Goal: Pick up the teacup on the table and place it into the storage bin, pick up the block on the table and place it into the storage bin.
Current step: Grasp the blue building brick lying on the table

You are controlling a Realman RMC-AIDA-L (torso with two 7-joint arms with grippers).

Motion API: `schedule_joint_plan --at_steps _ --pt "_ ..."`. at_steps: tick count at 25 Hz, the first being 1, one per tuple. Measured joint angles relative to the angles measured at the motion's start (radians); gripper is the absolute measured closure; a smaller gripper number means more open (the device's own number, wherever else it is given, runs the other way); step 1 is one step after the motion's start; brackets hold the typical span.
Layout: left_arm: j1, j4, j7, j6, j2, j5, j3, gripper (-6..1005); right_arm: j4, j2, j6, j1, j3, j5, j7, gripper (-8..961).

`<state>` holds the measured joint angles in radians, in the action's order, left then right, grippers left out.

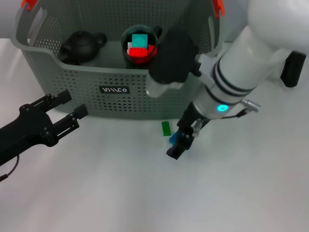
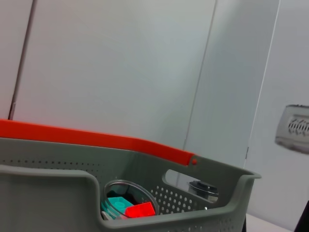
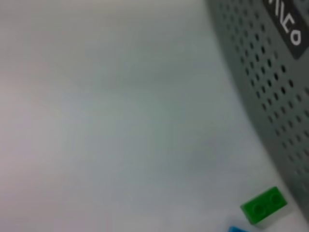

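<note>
Teacup (image 1: 141, 46) already in storage bin (image 1: 72, 79); right hand (image 1: 179, 140) down at blue block (image 1: 172, 139), grip unclear, lift & bin next.

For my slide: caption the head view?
Right tool at blue block before storage bin; left tool idle.

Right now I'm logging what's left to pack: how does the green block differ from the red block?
The green block lies on the table outside the storage bin; the red block sits inside a cup in the bin. The green one lies alone beside the right gripper; the red one is stacked with a teal block. Both are small toy bricks.
</note>
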<state>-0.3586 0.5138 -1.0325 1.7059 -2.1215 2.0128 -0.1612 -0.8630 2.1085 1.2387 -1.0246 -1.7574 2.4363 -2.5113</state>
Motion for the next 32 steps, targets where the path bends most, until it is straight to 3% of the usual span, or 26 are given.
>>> schedule_joint_plan --at_steps 6,32 --pt "-0.001 0.000 0.000 0.000 0.000 -0.003 0.000 372 0.063 0.008 -0.134 -0.012 -0.130 -0.057 -0.008 83" --pt "-0.007 -0.002 -0.001 -0.005 0.000 -0.003 -0.003 372 0.131 0.015 -0.310 -0.021 -0.211 -0.100 0.004 83"
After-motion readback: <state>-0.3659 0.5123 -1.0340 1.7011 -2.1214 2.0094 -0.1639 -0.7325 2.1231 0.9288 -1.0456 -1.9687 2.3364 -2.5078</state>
